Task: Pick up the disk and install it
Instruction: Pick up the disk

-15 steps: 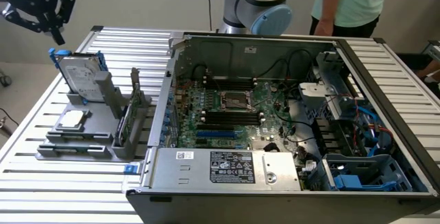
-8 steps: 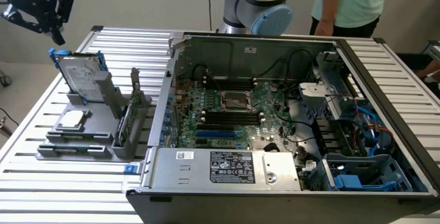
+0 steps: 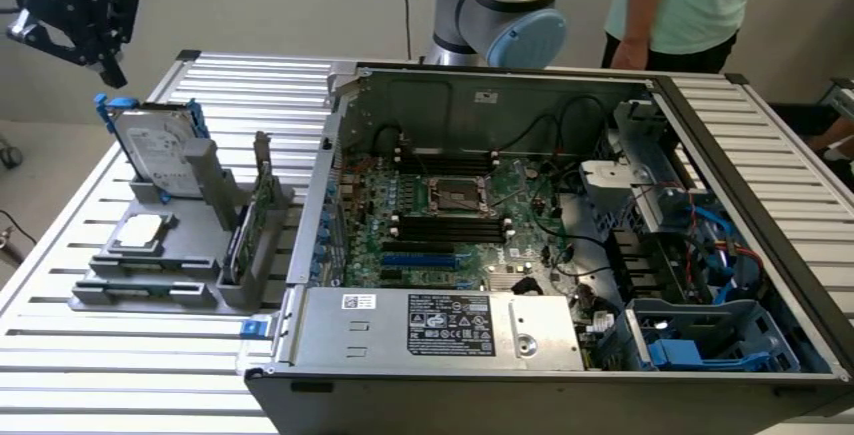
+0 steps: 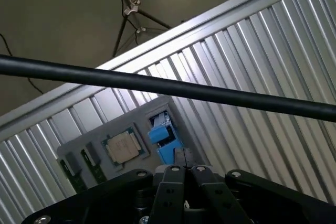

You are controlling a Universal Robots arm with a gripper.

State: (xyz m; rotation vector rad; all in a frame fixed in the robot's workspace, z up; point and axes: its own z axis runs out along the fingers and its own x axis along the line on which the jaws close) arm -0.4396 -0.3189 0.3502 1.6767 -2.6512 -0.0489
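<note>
Ribbed aluminium table (image 3: 80, 355), with an open tower case (image 3: 400, 355) lying on its side and its motherboard (image 3: 441, 205) exposed. The arm's base column (image 3: 501, 5) is behind the case, with a person (image 3: 681, 0) standing beside it. The grey fixture (image 3: 147, 290) is on the exterior view's left, well apart from the case bays. The disk (image 3: 154, 145) stands upright in the fixture's rear slot, label facing the camera and blue rails on its edges. The square chip (image 3: 140, 233) lies flat in front of it, and the green card (image 3: 243, 243) stands on edge in the slot toward the case. The gripper (image 3: 114, 77) hangs above the disk's top corner with clear air between them, fingers pressed together and holding nothing. From the wrist camera, the closed fingertips (image 4: 182, 157) line up with the disk's blue rail (image 4: 161, 139), the chip (image 4: 123, 147) beside it. A black cable (image 4: 157, 87) crosses the shot.
</note>
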